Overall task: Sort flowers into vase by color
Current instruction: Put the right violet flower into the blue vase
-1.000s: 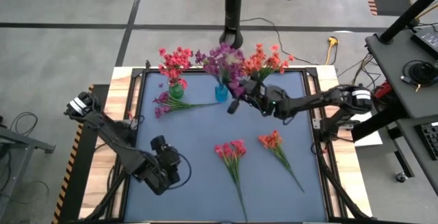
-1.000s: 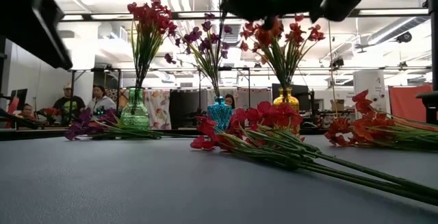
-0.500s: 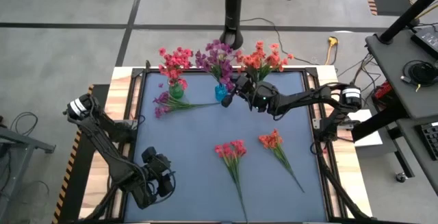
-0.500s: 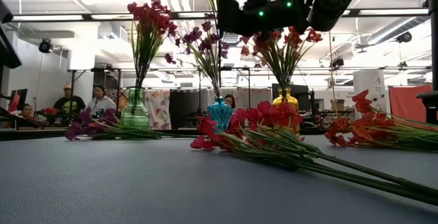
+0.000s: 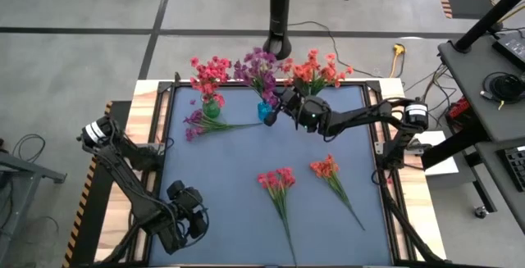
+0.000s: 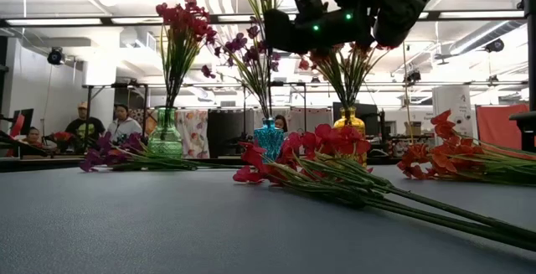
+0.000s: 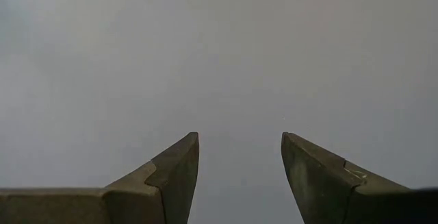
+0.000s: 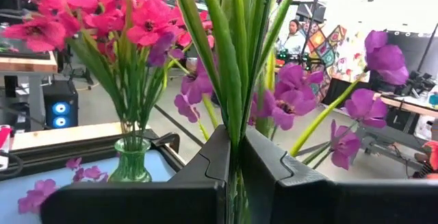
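Three vases stand along the far edge: a green one (image 6: 165, 138) with pink-red flowers, a blue one (image 6: 269, 136) with purple flowers (image 5: 261, 65), and a yellow one (image 6: 350, 121) with orange-red flowers (image 5: 316, 70). My right gripper (image 5: 276, 111) hangs close above the blue vase, shut on a purple sprig (image 8: 287, 101). Whether the sprig's lower end is in the vase is hidden. My left gripper (image 5: 195, 219) stands open over the bare mat at the near left. My right gripper pinches the purple sprig's bunched green stems (image 8: 235, 125) between its two fingers, below the blossoms. The fingers come about level from the table's right side and lie across the stems. The sprig stands upright, its blossoms above the fingers.
Three loose sprigs lie flat on the blue mat: a purple one (image 5: 207, 124) beside the green vase, a pink-red one (image 5: 279, 188) in the middle and an orange-red one (image 5: 332, 176) to its right. A dark post (image 5: 280, 10) rises behind the vases. People sit beyond the table.
My right gripper has sunk and gone toward the far edge, closer to the blue vase, carrying the purple sprig upright. My left gripper has drawn back toward the table's near left corner, rolling as it went, and stays open.
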Available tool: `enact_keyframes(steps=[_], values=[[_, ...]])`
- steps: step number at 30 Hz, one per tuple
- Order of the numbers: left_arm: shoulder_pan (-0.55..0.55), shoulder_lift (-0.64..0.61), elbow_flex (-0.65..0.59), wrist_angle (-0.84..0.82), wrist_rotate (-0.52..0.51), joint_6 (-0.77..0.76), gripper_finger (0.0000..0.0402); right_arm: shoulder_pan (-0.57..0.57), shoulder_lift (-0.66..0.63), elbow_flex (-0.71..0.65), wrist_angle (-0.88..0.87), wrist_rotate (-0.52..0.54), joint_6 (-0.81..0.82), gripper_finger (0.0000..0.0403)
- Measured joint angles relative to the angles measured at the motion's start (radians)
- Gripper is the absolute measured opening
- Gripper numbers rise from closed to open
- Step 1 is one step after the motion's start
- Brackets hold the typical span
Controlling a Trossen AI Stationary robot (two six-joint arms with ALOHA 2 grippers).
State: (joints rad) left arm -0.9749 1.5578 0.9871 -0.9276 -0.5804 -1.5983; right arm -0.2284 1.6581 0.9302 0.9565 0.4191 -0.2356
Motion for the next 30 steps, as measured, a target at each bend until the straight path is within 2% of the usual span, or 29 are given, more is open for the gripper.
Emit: enact_keyframes(steps=[30], values=[[0.000, 0.000, 0.000, -0.020, -0.006, -0.016, 0.0192, -0.013, 0.012, 0.000, -0.011, -0.001, 0.062, 0.0025]])
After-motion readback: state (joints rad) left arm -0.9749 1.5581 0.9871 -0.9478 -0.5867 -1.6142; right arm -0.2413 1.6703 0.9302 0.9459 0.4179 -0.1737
